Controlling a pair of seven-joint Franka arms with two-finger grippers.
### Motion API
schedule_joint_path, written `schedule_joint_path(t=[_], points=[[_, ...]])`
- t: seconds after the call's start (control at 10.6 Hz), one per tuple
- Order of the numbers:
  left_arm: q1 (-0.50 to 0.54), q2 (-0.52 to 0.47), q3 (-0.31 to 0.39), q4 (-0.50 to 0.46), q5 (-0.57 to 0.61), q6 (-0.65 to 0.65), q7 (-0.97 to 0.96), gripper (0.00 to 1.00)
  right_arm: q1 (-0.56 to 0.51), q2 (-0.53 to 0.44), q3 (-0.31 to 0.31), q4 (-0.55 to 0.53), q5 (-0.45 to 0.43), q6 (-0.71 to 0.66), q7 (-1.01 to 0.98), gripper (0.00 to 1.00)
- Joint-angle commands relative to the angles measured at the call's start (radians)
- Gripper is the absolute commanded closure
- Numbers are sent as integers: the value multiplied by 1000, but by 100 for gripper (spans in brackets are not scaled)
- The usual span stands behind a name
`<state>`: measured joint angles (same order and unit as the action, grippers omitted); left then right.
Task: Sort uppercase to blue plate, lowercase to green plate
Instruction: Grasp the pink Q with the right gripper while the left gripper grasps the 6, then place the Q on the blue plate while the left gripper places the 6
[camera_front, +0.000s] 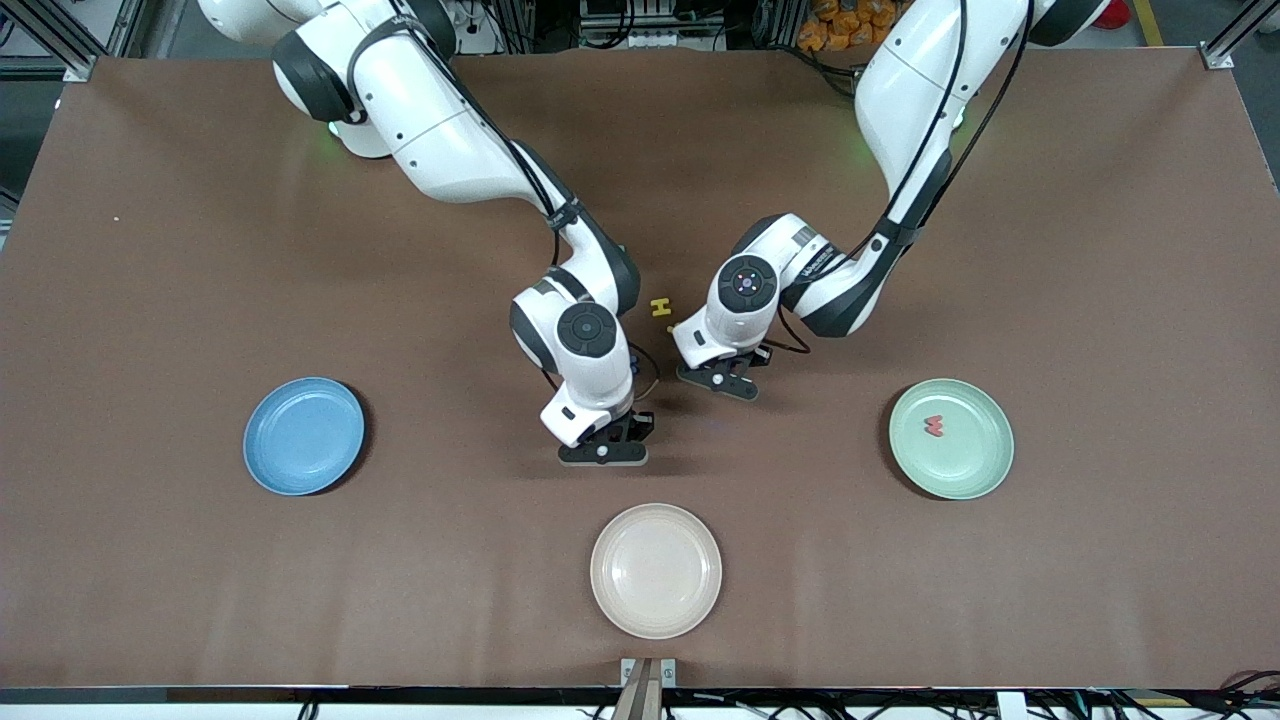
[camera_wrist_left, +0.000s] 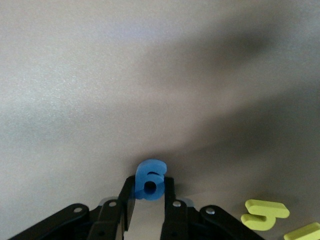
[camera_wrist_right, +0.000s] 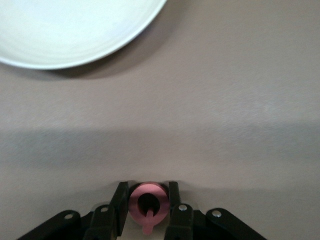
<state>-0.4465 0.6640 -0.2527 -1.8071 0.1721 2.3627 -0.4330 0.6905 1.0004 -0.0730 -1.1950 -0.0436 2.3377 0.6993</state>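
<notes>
We've got the left gripper (camera_wrist_left: 149, 202) pinching the blue g (camera_wrist_left: 149, 180) and the right gripper (camera_wrist_right: 146, 205) pinching the red Q (camera_wrist_right: 146, 202), bare table (camera_front: 150, 250) ahead of the left one and a plate ahead of the right.

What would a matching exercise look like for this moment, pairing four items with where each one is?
Items:
1. red w
2. blue g-like letter
3. red Q
4. blue plate

Places:
A. between the right gripper's fingers
B. toward the right arm's end of the table, nothing on it
C. on the green plate
D. between the left gripper's fingers

Pairs: 1-C, 2-D, 3-A, 4-B
</notes>
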Motion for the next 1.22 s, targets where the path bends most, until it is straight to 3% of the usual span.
schedule_joint_path(t=[0.0,0.19,0.47,0.85,0.94,1.13], points=[[41,-70,9,-18,21,-20,-7,100,-49,-75,7,-37,-7,-102,-58,100],[124,-133,12,-17,23,-65,80,100,-91,-149,10,-131,1,-106,-153,100],[259,-188,47,-15,15,-146,340,100,-179,-319,9,-358,1,-95,-369,100],[272,-169,249,-15,7,-143,641,100,-325,-482,7,-569,-4,-70,-617,100],[273,-158,282,-15,7,-139,672,94,-363,-506,6,-598,-10,-70,-683,100],[272,-150,286,-15,-22,-134,672,0,-451,-534,5,-629,-10,-70,-841,100]])
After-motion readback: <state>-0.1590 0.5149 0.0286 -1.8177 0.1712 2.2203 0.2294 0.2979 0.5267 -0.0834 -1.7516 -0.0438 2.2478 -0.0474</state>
